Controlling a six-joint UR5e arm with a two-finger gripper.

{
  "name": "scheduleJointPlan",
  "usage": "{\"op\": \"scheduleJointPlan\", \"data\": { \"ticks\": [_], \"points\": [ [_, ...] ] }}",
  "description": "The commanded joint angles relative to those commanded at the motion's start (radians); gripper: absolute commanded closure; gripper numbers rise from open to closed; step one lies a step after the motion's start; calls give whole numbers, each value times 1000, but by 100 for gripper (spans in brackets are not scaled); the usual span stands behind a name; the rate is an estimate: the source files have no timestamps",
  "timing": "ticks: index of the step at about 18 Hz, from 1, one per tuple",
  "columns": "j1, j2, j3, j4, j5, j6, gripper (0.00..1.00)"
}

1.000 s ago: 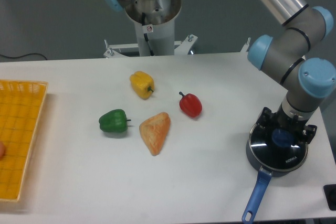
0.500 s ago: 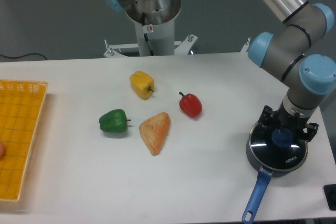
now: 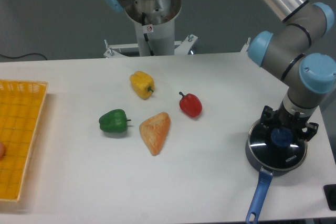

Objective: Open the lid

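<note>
One pincer (image 3: 285, 136) sits over the one lid (image 3: 270, 141), fingers either side of its blue knob (image 3: 281, 137); grasping or not, can't tell. Lid rests on the one saucepan (image 3: 261, 184) at the tabletop's (image 3: 210, 182) right edge. Three peppers: yellow pepper (image 3: 142, 84), red pepper (image 3: 190, 104), green pepper (image 3: 113, 121). One bread wedge (image 3: 155, 131). One yellow basket (image 3: 20, 129) far left.
</note>
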State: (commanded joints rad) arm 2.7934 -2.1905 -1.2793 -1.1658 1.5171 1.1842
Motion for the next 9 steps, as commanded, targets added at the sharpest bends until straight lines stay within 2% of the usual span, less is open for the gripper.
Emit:
{"op": "scheduleJointPlan", "data": {
  "ticks": [9],
  "points": [
    [-2, 2, 0, 0, -2, -2, 37]
  ]
}}
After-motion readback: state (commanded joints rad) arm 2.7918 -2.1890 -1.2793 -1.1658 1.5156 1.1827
